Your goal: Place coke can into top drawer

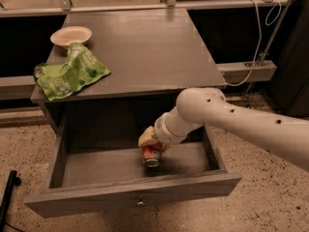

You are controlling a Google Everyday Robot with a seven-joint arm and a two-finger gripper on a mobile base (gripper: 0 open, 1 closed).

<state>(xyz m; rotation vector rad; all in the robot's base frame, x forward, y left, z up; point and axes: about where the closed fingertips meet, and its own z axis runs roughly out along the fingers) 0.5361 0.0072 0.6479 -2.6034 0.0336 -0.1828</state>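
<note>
The top drawer (130, 195) is pulled open below the grey table top, its round metal knob (140, 203) at the front centre. The red-orange coke can (151, 155) is inside the drawer, near the middle of its floor, its silver end facing the front. My gripper (150, 141) reaches down into the drawer from the right on a white arm and sits right over the can's upper end, touching or holding it.
On the table top a green snack bag (70, 74) lies at the left front and a pale bowl (71, 35) stands behind it. A white cable (258, 42) hangs at the right. A black post (7, 195) stands at the lower left on the speckled floor.
</note>
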